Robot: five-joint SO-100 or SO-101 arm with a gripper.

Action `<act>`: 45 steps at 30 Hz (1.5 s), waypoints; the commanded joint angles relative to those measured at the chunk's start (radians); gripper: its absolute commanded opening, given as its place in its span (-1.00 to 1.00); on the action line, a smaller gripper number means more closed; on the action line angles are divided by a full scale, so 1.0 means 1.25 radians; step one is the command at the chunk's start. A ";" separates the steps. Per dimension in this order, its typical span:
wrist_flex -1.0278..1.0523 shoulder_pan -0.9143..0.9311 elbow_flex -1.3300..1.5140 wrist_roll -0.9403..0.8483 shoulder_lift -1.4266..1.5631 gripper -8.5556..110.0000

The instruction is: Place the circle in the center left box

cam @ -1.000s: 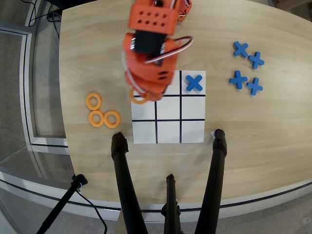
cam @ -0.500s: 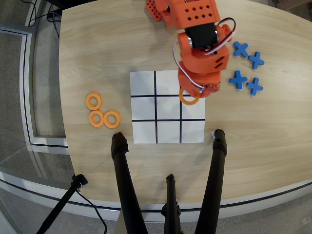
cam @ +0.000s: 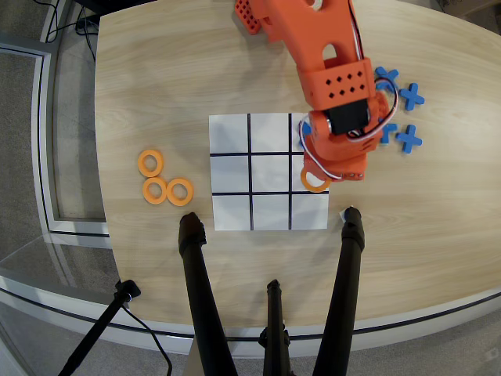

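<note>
The orange arm (cam: 333, 94) hangs over the grid's (cam: 268, 172) right column in the overhead view — a ring (cam: 313, 183) peeks out beneath. Whether the gripper (cam: 322, 166) holds it cannot be told.

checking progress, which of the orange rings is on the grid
At most one, the ring seen over the middle row's right-hand cell, partly under the end effector; whether it is held or resting there cannot be told. The other three rings lie clustered on bare table left of the grid.
</note>
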 commanded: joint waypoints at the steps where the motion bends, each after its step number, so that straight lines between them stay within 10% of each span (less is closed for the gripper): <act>1: -0.013 -0.004 -0.058 0.006 -0.042 -0.86; 32: -0.026 0.037 -0.079 -0.002 -0.145 -0.64; 45: 0.349 0.071 0.006 -0.010 0.399 -0.64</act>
